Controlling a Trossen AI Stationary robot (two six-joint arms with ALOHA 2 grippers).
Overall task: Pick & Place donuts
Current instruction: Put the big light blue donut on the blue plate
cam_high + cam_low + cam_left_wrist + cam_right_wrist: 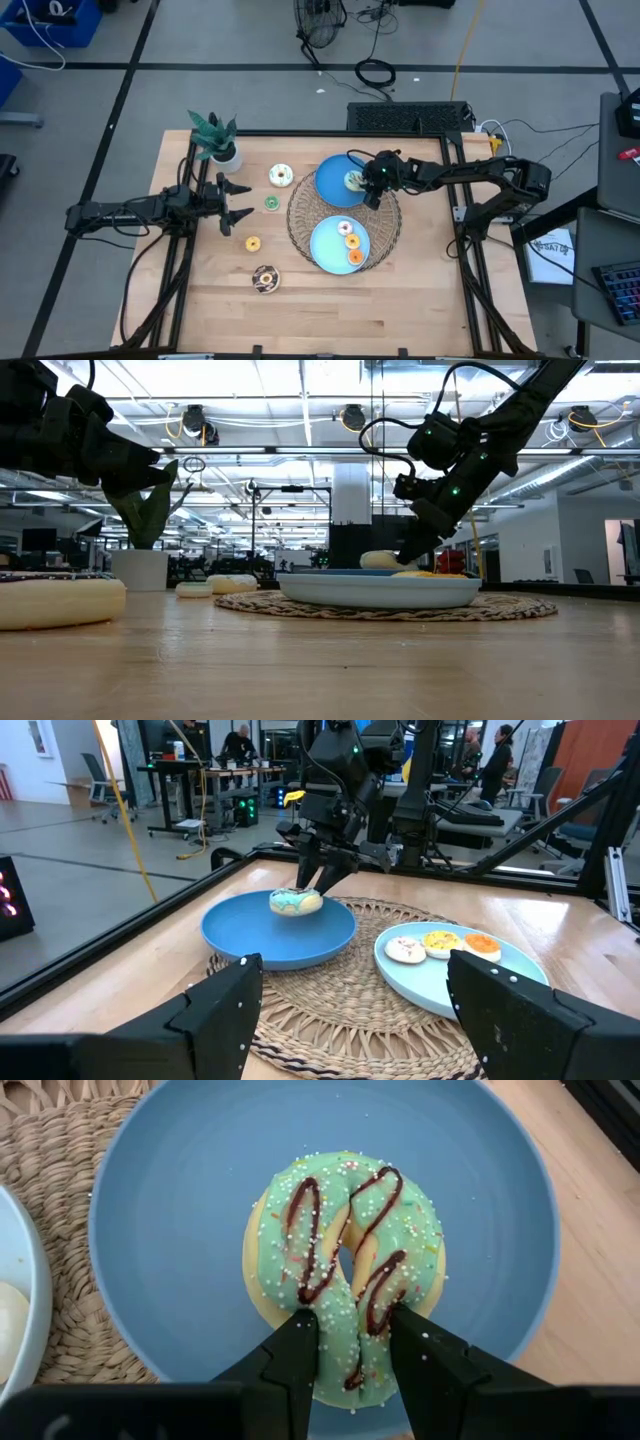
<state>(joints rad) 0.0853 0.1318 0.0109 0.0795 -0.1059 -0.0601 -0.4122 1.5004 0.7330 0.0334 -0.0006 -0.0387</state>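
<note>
Right gripper (352,1342) over the darker blue plate (180,1200), fingers (295,1355) pinching the rim of the teal donut (345,1270) (sprinkles, brown drizzle), which is held just above that plate. On the lighter plate (325,250), three donuts: white (405,949), yellow (440,940), orange (481,945). On the bare tabletop (400,300), four more: white (281,176), green (271,203), yellow (252,243), chocolate (265,279). Left gripper (236,200) raised beside the green one, fingers spread, holding nothing.

Right gripper (352,1342) reaches down, nearly closed; left gripper (236,200) hovers spread.
</note>
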